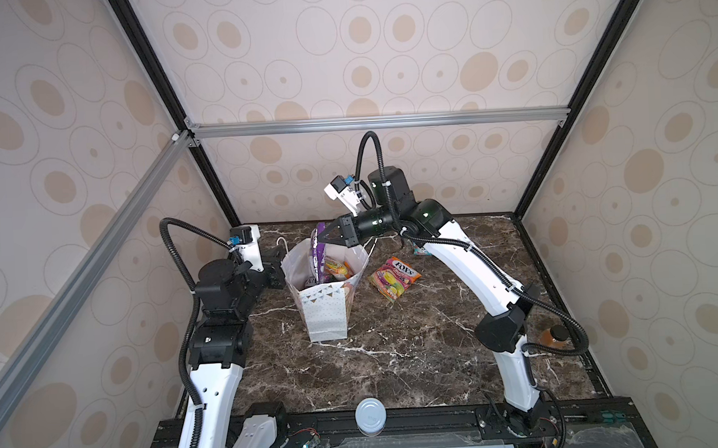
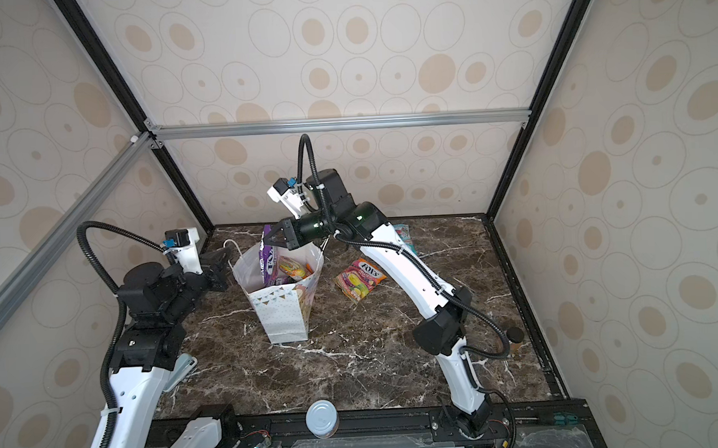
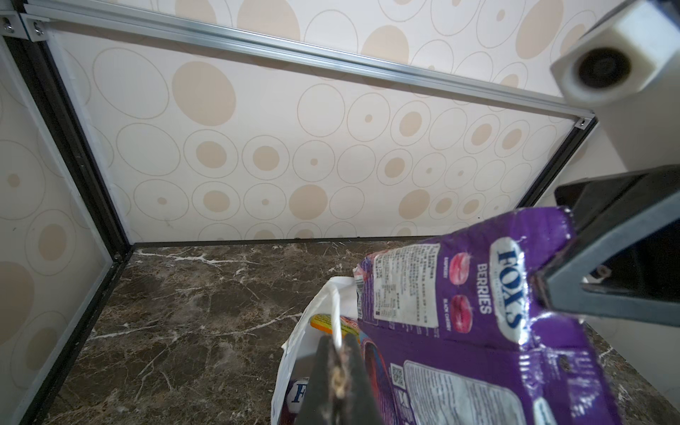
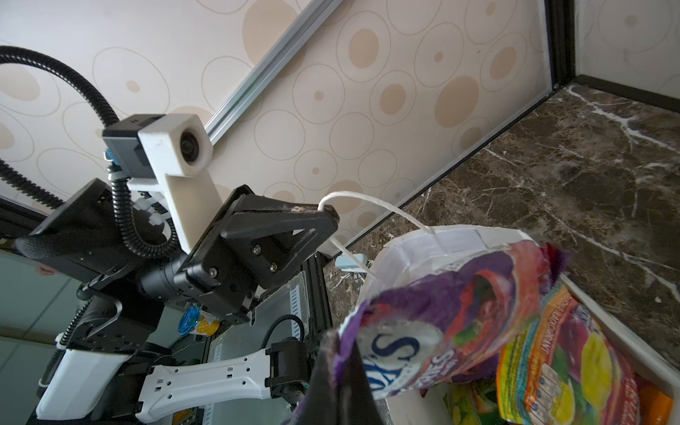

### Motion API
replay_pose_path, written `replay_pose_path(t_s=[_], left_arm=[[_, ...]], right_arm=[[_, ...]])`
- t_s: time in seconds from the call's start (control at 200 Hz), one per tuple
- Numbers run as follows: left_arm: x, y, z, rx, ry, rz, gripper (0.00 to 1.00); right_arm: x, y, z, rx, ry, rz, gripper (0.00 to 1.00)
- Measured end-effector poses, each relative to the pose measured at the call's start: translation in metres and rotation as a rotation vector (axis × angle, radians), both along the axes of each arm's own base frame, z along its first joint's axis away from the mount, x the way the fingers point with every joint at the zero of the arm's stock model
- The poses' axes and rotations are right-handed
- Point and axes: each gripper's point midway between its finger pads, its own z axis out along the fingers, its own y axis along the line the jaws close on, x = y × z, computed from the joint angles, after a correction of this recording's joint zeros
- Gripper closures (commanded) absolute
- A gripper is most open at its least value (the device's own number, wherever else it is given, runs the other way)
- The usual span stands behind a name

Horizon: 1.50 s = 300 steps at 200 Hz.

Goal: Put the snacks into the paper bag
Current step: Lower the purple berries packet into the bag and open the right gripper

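Purple snack packet [image 1: 318, 256]: hangs in the mouth of the paper bag [image 1: 326, 314], upper end pinched between the pressed-together fingers of the right gripper [image 1: 320, 237]. Long axis near upright, lower end down inside the bag beside an orange-yellow packet [image 1: 336, 269]. Left gripper [image 3: 336, 364]: clamped on the bag's white cord handle [image 3: 335, 312] at its left rim. Pink-yellow packet [image 1: 395, 278]: flat on the marble table [image 1: 396, 356], right of the bag.

Closed left pincer [image 1: 282, 259] low; closed right pincer [image 1: 320, 240] higher, reaching leftward.
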Motion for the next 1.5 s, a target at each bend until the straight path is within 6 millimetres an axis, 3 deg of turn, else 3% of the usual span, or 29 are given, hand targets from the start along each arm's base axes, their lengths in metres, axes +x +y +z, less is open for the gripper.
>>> replay_pose_path(t_s=[0.25, 0.51, 0.93, 1.205, 1.5], left_arm=[[0.000, 0.000, -0.001, 0.000, 0.001, 0.000, 1.00], [0.000, 0.000, -0.001, 0.000, 0.001, 0.000, 1.00], [0.000, 0.001, -0.001, 0.001, 0.001, 0.004, 1.00], [-0.001, 0.001, -0.001, 0.004, 0.001, 0.006, 1.00], [-0.001, 0.001, -0.002, 0.004, 0.007, 0.007, 1.00]], right_arm=[[-0.016, 0.021, -0.013, -0.003, 0.029, 0.070, 1.00], [-0.028, 0.031, -0.010, 0.028, 0.057, 0.126, 1.00], [-0.016, 0.058, -0.045, 0.018, 0.080, 0.134, 1.00], [-0.011, 0.057, -0.042, 0.020, 0.049, 0.109, 1.00], [0.014, 0.056, -0.040, 0.007, -0.013, -0.012, 1.00]])
